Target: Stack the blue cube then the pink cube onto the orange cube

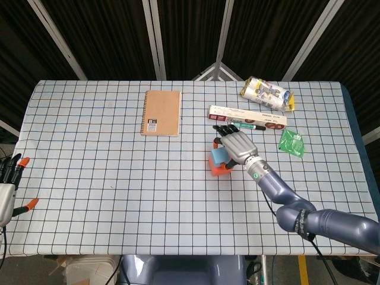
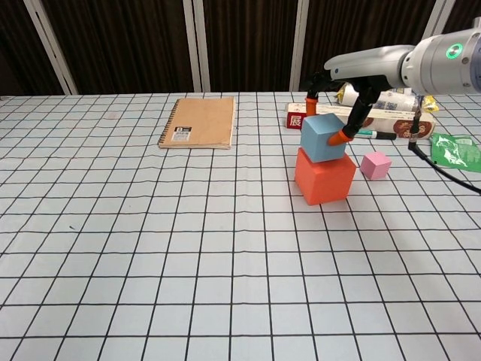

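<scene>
Two cubes stacked: blue cube (image 2: 326, 138) on orange cube (image 2: 324, 175), right robot hand (image 2: 337, 113) clamped on blue. Pink cube (image 2: 375, 165) on tabletop (image 2: 150, 248) just right of stack, nearer right robot hand. Left robot hand (image 1: 7, 184) idle, fingers apart, far off.

My right hand (image 2: 336, 113) is gripping the blue cube (image 2: 323, 138) as it is sitting on the orange cube (image 2: 324, 176), while the small pink cube (image 2: 376, 165) is lying just beside the stack on the checked tablecloth.
</scene>
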Available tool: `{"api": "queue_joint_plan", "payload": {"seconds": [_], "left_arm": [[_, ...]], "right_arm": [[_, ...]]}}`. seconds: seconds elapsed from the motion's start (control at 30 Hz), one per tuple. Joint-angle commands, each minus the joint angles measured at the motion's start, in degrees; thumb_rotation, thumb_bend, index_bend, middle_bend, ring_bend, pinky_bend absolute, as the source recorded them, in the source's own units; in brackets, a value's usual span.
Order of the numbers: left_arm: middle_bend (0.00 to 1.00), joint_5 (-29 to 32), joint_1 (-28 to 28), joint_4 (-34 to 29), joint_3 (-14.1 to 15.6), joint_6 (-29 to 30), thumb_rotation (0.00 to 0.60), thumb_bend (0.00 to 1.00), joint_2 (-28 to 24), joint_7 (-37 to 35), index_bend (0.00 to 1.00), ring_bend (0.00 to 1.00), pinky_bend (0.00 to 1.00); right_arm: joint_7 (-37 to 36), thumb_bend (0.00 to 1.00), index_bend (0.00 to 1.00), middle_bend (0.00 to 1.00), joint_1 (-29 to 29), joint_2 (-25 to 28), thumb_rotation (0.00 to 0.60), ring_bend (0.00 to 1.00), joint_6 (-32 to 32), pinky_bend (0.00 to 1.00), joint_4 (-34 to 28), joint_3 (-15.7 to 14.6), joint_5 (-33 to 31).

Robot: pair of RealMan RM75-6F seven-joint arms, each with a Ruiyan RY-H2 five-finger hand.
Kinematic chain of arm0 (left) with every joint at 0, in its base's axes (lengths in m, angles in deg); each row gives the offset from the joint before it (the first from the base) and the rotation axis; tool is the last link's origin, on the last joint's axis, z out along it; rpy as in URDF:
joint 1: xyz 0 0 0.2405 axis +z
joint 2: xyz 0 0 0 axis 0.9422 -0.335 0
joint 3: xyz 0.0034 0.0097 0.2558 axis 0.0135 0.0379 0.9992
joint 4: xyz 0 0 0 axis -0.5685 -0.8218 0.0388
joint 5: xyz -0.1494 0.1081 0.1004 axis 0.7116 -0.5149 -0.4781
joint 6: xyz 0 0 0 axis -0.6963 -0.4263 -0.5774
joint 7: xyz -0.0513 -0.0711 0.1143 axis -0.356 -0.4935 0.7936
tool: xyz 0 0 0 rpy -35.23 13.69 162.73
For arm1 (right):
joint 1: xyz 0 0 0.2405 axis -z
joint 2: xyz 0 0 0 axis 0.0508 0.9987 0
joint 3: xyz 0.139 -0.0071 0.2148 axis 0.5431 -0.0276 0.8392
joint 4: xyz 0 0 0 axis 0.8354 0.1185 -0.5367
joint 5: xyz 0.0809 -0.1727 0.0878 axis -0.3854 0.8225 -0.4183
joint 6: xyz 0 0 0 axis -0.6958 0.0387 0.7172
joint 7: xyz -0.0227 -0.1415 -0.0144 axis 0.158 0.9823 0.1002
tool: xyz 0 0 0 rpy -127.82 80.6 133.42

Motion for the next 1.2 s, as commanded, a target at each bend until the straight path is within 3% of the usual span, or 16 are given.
{"api": "queue_joint_plan", "payload": {"seconds": [0.03, 1.2], "left_arm": [[0.0, -0.04, 0.0, -0.03, 0.01, 0.02, 0.6, 0.11, 0.03, 0.09, 0.05, 0.0, 0.0], [0.0, 0.38, 0.02, -0.29, 0.01, -0.29, 0.6, 0.11, -0.12, 0.36, 0.05, 0.0, 0.0]], "right_arm": [[-0.14, 0.52, 0.54, 0.0, 0.08, 0.03, 0.6, 0.0, 0.05, 0.0, 0.07, -0.05, 0.06], [-0.56, 0.52, 0.54, 0.0, 0.22, -1.69, 0.6, 0.0, -0.35, 0.0, 1.56, 0.1, 0.2]]}}
